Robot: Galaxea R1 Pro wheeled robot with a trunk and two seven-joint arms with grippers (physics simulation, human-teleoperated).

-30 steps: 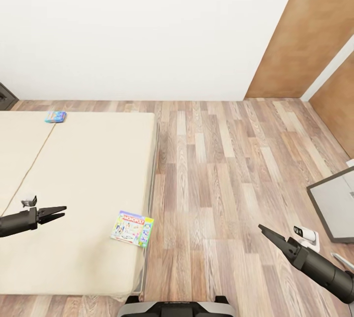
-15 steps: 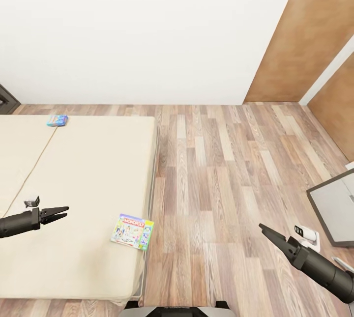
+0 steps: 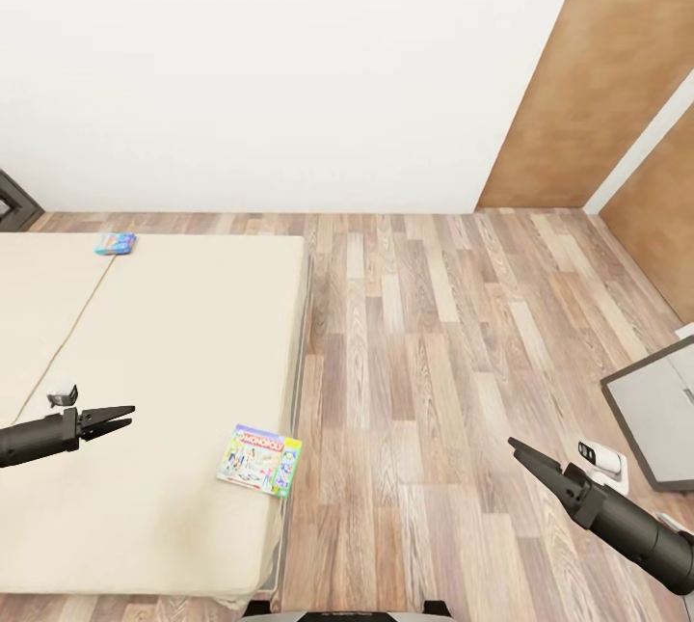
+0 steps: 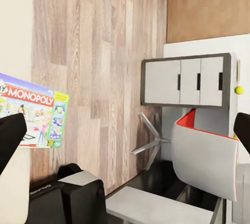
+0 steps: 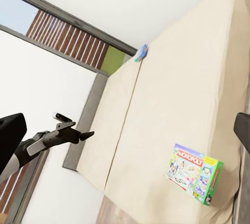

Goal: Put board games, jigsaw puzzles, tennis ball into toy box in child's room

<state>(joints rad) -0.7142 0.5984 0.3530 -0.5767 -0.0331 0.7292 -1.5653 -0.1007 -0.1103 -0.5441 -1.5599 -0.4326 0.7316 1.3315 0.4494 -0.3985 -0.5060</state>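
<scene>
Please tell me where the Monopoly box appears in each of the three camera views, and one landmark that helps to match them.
Head view: Monopoly box lies low, left of centre, near the bed's right edge.
Left wrist view: it shows at the left edge, cut off.
Right wrist view: it lies at the lower right, on the beige cover.
Shared landmark: the bed edge beside the wood floor.

MONOPOLY in white letters on a red band across the lid of the game box (image 3: 259,459) I see on the bed (image 3: 173,333), same word legible from my left wrist, smaller print unreadable
</scene>
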